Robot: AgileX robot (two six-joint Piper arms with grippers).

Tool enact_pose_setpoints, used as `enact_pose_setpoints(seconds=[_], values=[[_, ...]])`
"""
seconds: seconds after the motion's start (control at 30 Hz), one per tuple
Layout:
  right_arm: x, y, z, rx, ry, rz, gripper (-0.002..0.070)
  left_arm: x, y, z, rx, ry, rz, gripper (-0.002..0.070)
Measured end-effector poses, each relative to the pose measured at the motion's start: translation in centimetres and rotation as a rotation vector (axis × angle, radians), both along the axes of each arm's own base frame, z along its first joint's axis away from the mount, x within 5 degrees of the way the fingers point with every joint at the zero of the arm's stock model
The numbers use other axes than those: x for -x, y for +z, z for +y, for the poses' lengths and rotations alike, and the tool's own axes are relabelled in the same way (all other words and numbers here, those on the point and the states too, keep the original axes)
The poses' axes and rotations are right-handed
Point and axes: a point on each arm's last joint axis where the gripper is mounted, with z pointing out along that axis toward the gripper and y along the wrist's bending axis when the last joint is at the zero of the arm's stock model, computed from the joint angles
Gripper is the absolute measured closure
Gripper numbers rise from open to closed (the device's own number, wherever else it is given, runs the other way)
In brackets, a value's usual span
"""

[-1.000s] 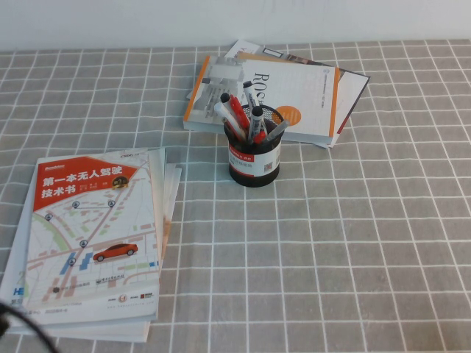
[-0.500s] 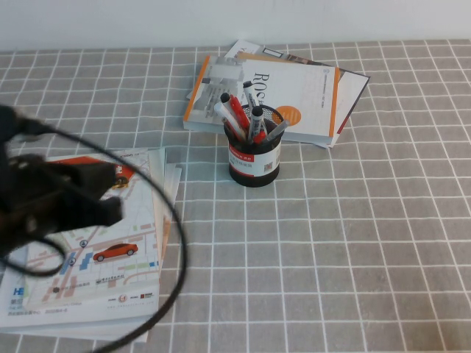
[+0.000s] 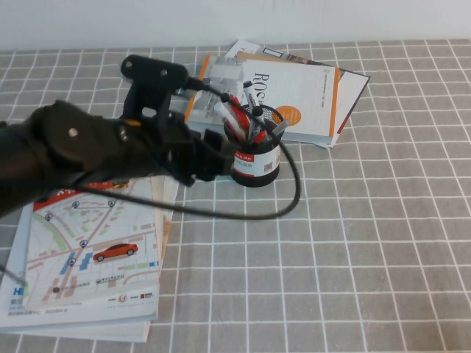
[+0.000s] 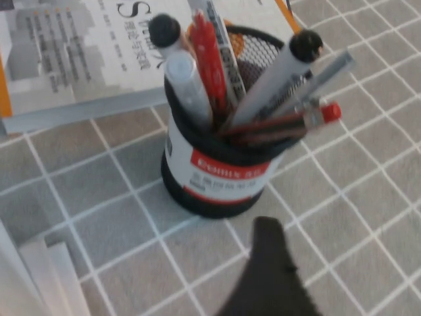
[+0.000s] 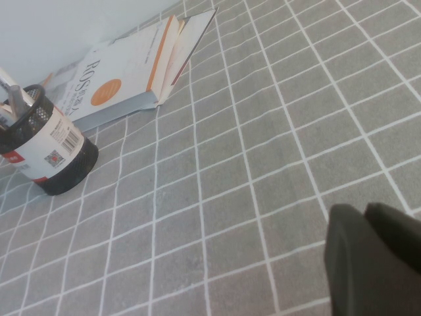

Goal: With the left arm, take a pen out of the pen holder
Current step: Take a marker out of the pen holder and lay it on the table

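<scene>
Left gripper (image 3: 215, 163) mid-frame in high view, just beside black mesh pen holder (image 3: 257, 165) holding pens (image 3: 237, 114); spread or pressed, cannot tell. Right gripper (image 5: 371, 257) pressed together over checked tablecloth (image 5: 263, 131), well apart.

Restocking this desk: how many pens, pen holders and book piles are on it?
Pens: 7
Pen holder: 1
Book piles: 2
Total: 10
Left gripper is beside the pen holder; right gripper is over the checked tablecloth.
</scene>
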Motion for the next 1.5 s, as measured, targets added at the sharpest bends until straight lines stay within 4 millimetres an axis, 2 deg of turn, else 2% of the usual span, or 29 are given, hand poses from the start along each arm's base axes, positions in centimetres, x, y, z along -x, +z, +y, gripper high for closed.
enact_pose_setpoints(seconds=[0.03, 0.1, 0.23, 0.53, 0.93, 1.0, 1.07, 1.17, 1.23, 1.33, 1.5], values=[[0.0, 0.0, 0.0, 0.0, 0.0, 0.0, 0.0689, -0.6, 0.0, -0.3, 0.014, 0.012, 0.003, 0.0219], [0.0, 0.0, 0.0, 0.0, 0.0, 0.0, 0.0689, -1.3, -0.1, -0.6, 0.034, 0.038, 0.0, 0.0176], [0.0, 0.0, 0.0, 0.0, 0.0, 0.0, 0.0689, -2.5, -0.4, -0.6, 0.076, 0.123, -0.03, 0.0148], [0.0, 0.0, 0.0, 0.0, 0.0, 0.0, 0.0689, -4.0, -1.3, -1.2, 0.107, 0.18, -0.017, 0.0174], [0.0, 0.0, 0.0, 0.0, 0.0, 0.0, 0.0689, -4.3, -2.9, -4.5, 0.054, 0.15, -0.09, 0.0223], [0.0, 0.0, 0.0, 0.0, 0.0, 0.0, 0.0689, -4.4, -2.9, -4.7, 0.049, 0.157, -0.107, 0.0267], [0.0, 0.0, 0.0, 0.0, 0.0, 0.0, 0.0689, -4.5, -3.0, -4.7, 0.047, 0.162, -0.112, 0.0365], [0.0, 0.0, 0.0, 0.0, 0.0, 0.0, 0.0689, -4.6, -2.9, -4.6, 0.045, 0.175, -0.125, 0.0562], [0.0, 0.0, 0.0, 0.0, 0.0, 0.0, 0.0689, -4.6, -2.9, -4.6, 0.044, 0.175, -0.127, 0.0623], [0.0, 0.0, 0.0, 0.0, 0.0, 0.0, 0.0689, -4.7, -2.9, -4.6, 0.041, 0.18, -0.137, 0.0651], [0.0, 0.0, 0.0, 0.0, 0.0, 0.0, 0.0689, -4.4, -1.8, -4.3, 0.053, 0.178, -0.164, 0.0652]])
